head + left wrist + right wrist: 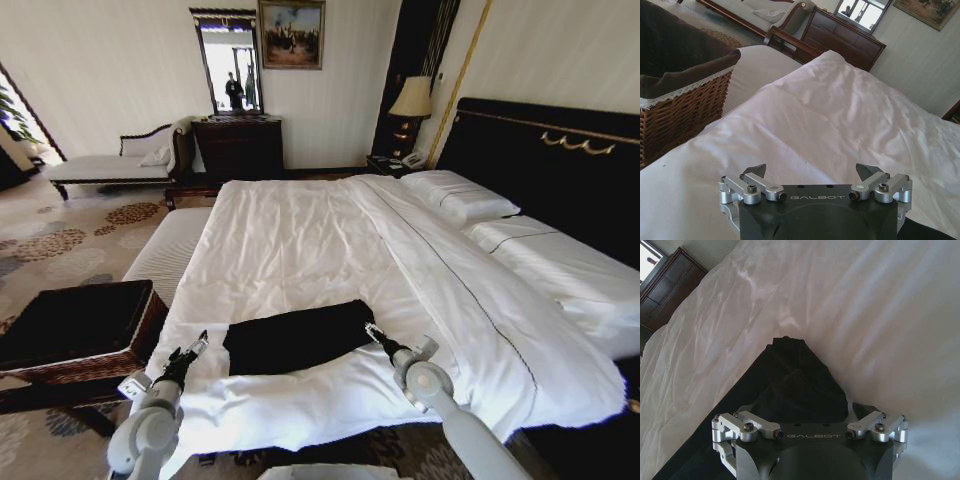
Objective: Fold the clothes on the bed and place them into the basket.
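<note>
One black shirt point(298, 337) lies folded flat near the foot edge of the bed point(300, 240). Two grippers flank it — the left gripper point(196, 345), fingers spread wide and empty, and the right gripper point(372, 331), fingers open over the shirt's end. One basket point(80, 325) stands beside the bed's left corner.

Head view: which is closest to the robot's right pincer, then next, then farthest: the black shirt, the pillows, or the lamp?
From the right pincer:
1. Black shirt, right beside it on the near part of the bed.
2. Pillows, farther up the bed by the headboard.
3. Lamp, beyond the bed in the far corner.
</note>
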Robot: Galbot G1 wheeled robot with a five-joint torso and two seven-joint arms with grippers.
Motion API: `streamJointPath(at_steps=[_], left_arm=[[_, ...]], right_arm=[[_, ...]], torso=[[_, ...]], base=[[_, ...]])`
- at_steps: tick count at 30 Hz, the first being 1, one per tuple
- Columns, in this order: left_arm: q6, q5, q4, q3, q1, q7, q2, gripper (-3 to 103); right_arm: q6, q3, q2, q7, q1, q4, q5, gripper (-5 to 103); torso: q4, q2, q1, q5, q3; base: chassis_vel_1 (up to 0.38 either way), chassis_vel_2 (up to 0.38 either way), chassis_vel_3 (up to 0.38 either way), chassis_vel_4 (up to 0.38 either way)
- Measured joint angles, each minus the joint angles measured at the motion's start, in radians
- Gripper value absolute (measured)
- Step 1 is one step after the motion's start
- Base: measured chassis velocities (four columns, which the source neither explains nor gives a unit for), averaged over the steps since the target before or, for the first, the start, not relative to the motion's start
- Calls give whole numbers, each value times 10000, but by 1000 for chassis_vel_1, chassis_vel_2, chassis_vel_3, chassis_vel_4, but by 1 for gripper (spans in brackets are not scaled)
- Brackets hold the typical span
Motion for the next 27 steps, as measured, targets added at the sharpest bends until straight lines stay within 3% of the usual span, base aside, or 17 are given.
streamJointPath(at_steps=[8, 12, 15, 18, 22, 24, 27], left_arm=[[0, -55, -37, -94, 56, -5, 47, 100], [0, -106, -37, -132, 24, -12, 106, 100], [0, -117, 4, -147, -13, -19, 136, 100], [0, -122, 19, -148, -32, -27, 134, 100], [0, -118, -10, -124, -22, -30, 120, 100], [0, -118, -20, -124, -19, -31, 123, 100], [1, -127, -35, -127, -33, -38, 137, 100]], right_arm=[[13, -182, 649, -423, 341, -535, -77, 100], [71, -257, 711, -599, 502, -706, -120, 95], [108, -273, 596, -676, 588, -796, -128, 79], [146, -296, 545, -736, 617, -848, -176, 73], [333, -356, 598, -913, 735, -1118, -449, 51], [366, -362, 614, -936, 767, -1187, -492, 51], [447, -366, 639, -1005, 884, -1415, -625, 35]], torso=[[0, 0, 0, 0, 0], [0, -1, 0, 0, 1], [0, -1, 0, 0, 0], [-1, -2, 0, 0, 0], [-1, -2, 0, 0, 0], [0, -1, 0, 1, 1], [0, -2, 0, 0, 1]], base=[[0, 0, 0, 0], [0, 0, 0, 0], [0, 0, 0, 0], [0, 0, 0, 0], [0, 0, 0, 0], [0, 0, 0, 0], [0, 0, 0, 0]])
